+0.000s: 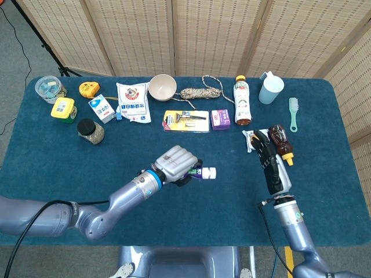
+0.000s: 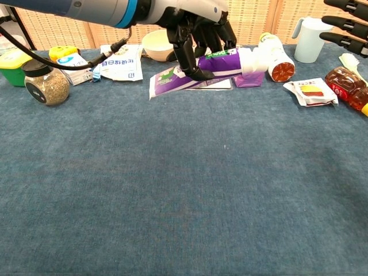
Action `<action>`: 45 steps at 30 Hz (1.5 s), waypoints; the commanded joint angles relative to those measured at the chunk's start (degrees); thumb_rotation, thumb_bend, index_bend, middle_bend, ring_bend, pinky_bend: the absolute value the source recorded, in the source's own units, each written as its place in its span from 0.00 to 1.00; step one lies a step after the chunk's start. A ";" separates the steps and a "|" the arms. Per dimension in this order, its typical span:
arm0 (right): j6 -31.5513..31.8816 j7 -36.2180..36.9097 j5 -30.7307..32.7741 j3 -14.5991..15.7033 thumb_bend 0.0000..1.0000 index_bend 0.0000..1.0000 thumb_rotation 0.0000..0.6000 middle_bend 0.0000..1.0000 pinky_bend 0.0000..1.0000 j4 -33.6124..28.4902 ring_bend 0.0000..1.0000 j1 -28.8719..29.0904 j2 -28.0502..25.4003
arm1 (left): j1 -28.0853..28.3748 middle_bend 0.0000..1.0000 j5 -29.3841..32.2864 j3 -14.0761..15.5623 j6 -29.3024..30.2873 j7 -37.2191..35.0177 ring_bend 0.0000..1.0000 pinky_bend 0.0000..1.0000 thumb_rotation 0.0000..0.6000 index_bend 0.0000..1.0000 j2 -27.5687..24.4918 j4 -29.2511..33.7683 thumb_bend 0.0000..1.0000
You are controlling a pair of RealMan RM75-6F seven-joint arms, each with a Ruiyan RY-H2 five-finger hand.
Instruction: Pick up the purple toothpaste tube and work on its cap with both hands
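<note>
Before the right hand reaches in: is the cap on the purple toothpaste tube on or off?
On. The white cap sits on the end of the purple toothpaste tube that the left hand holds.

purple toothpaste tube (image 2: pixel 190 72) with white cap (image 2: pixel 251 59); dark blue table cloth (image 1: pixel 191 214); black fingers (image 2: pixel 192 43).

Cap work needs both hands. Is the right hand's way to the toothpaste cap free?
Probably yes: the cap juts clear of the left hand toward the open right hand, only bare table between.
</note>
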State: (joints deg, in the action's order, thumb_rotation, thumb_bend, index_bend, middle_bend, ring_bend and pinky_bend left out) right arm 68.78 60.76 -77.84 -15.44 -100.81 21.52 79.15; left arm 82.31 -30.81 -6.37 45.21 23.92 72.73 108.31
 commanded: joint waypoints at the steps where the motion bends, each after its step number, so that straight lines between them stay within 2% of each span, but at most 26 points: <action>1: -0.27 -0.97 0.62 -0.28 0.00 0.00 0.13 0.00 0.00 -0.45 0.00 0.38 0.70 | 1.62 0.68 2.69 -0.33 0.81 1.65 0.63 0.69 1.00 0.64 0.94 -0.15 1.00; 17: 0.59 -10.93 2.76 -0.51 0.00 0.00 0.12 0.00 0.00 -1.64 0.00 1.26 4.72 | 7.69 0.68 15.35 -2.67 5.95 7.28 0.63 0.69 1.00 0.64 4.16 0.72 1.00; 31: 0.30 -17.44 5.35 -1.43 0.00 0.00 0.12 0.00 0.00 -0.32 0.00 2.14 7.33 | 11.12 0.68 22.03 -4.67 5.76 9.61 0.63 0.69 1.00 0.64 5.93 -0.49 1.00; 39: -0.65 -16.28 5.92 -2.48 0.00 0.00 0.12 0.00 0.00 -1.29 0.00 2.39 7.61 | 12.82 0.68 24.16 -5.03 6.20 11.25 0.63 0.69 1.00 0.64 7.72 -2.12 1.00; 45: -2.01 -10.61 6.38 -4.07 0.00 0.00 0.12 0.00 0.00 -3.42 0.00 2.21 6.95 | 13.42 0.68 25.33 -5.52 6.64 11.76 0.63 0.69 1.00 0.64 8.60 -2.95 1.00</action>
State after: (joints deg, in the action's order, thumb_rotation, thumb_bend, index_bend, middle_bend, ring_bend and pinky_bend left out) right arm 67.37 48.49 -71.60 -18.86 -103.45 23.81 86.45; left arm 95.71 -5.49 -11.88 51.85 35.66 81.31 105.37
